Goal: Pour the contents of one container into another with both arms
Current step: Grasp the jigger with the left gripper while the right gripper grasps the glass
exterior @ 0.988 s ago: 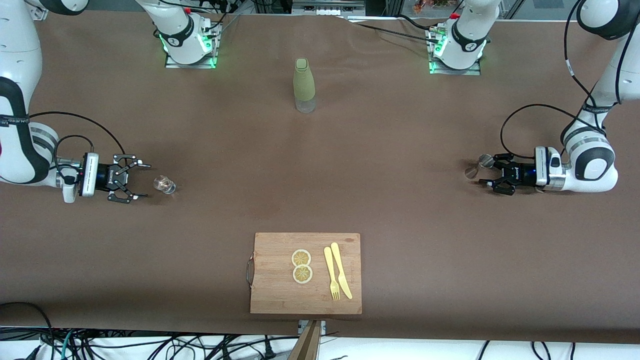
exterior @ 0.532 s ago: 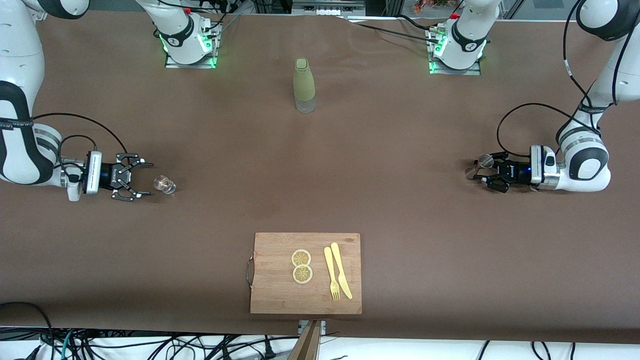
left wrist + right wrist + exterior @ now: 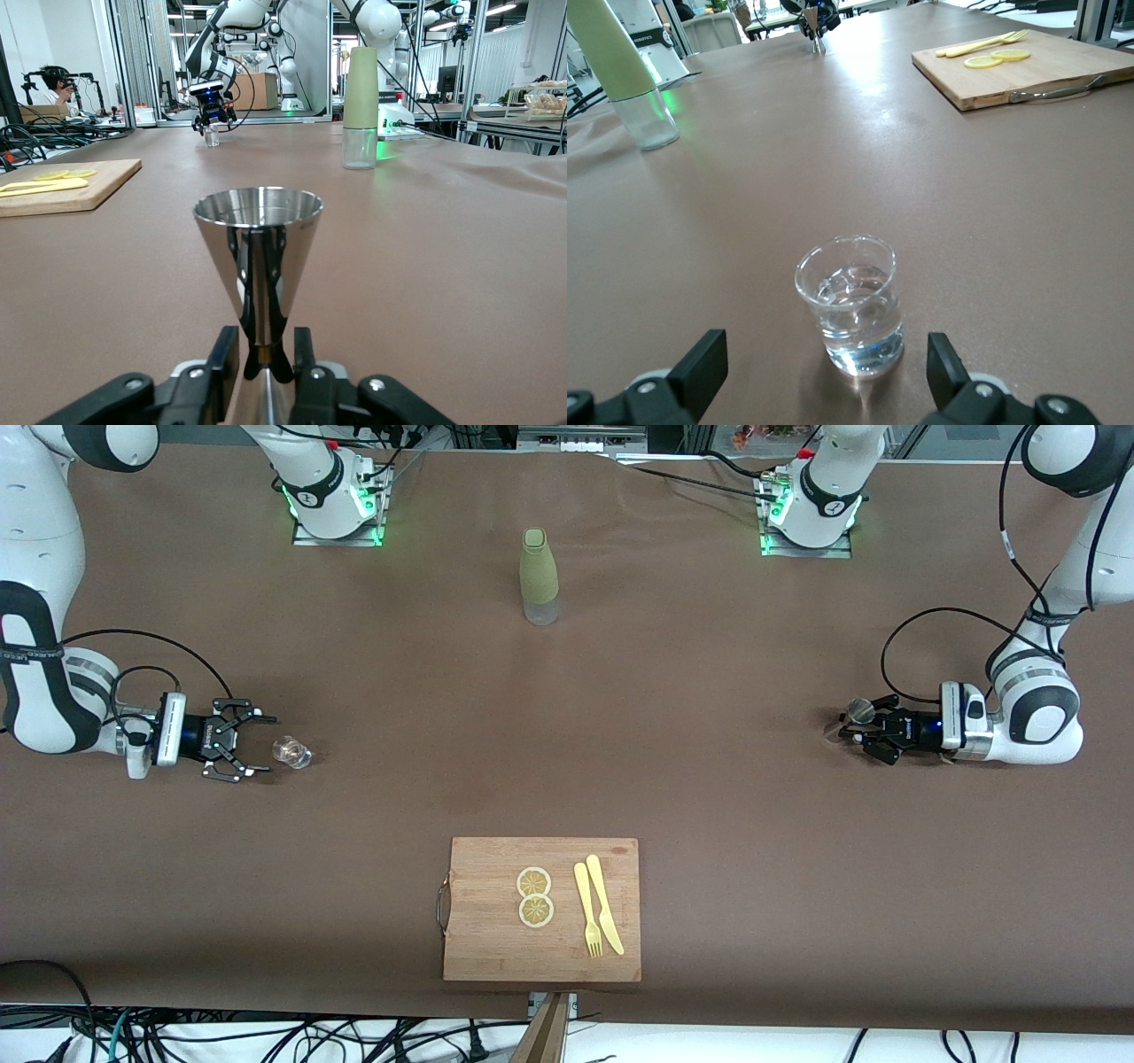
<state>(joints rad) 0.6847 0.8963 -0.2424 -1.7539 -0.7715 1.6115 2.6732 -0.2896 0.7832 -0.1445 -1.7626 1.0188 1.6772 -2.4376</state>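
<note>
A shiny metal jigger (image 3: 258, 239) stands upright on the brown table near the left arm's end (image 3: 858, 709). My left gripper (image 3: 266, 341) lies low at table level (image 3: 855, 731), its jaws still closing around the jigger's narrow waist. A small clear glass (image 3: 850, 305) holding some water stands near the right arm's end (image 3: 291, 752). My right gripper (image 3: 826, 345) is low on the table beside it (image 3: 241, 748). It is open, with the glass just ahead of its spread fingertips and not touching them.
A bottle with a pale green sleeve (image 3: 539, 580) stands mid-table near the robots' bases. A wooden cutting board (image 3: 496, 948) with two lemon slices (image 3: 534, 896), a yellow fork and a knife (image 3: 598, 903) lies nearer the front camera.
The left gripper's fingers have closed in on the jigger's waist. The right gripper has crept a little toward the glass and stayed open.
</note>
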